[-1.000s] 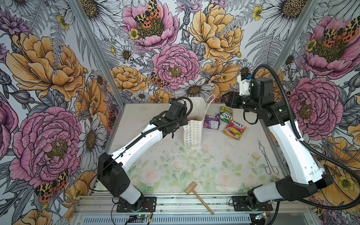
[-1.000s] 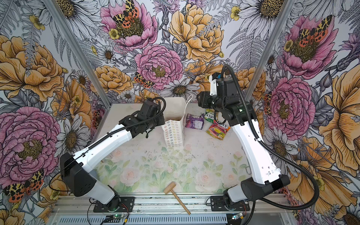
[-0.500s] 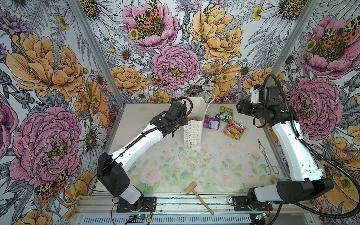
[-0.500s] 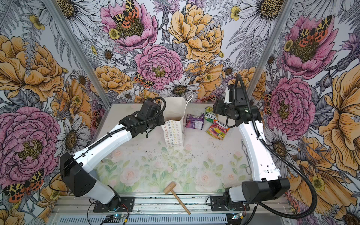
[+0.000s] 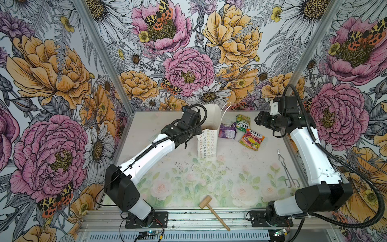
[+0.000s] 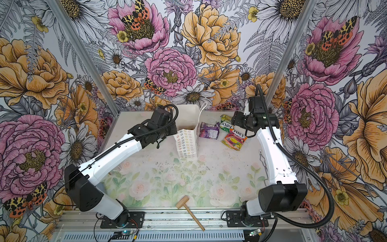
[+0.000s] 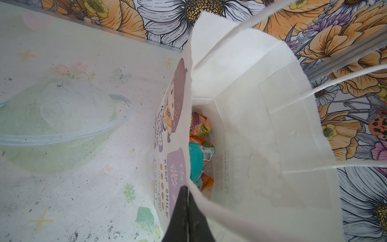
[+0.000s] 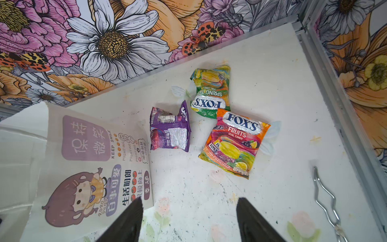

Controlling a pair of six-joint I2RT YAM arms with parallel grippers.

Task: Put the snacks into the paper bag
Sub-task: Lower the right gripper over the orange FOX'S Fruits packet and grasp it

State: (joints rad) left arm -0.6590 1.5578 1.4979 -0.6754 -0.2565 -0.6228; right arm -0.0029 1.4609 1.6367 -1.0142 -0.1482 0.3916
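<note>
Now, snacks (image 7: 201,150) in paper bag (image 7: 261,125), left tool (image 7: 186,189) clamping rim, right tool (image 8: 189,200) apart.

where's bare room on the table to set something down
Widest bare patch: table middle, between paper bag, wooden mallet and wire tongs. Also open between tongs and Fox's Fruits packet. Crowded at the back: purple packet and green Fox's packet beside the bag.

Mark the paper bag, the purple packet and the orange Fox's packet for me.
paper bag (image 5: 206,143): a top view, on its flower-printed front panel.
purple packet (image 8: 169,130): right wrist view, middle of its crumpled face.
orange Fox's packet (image 8: 233,142): right wrist view, centre of its printed front.
</note>
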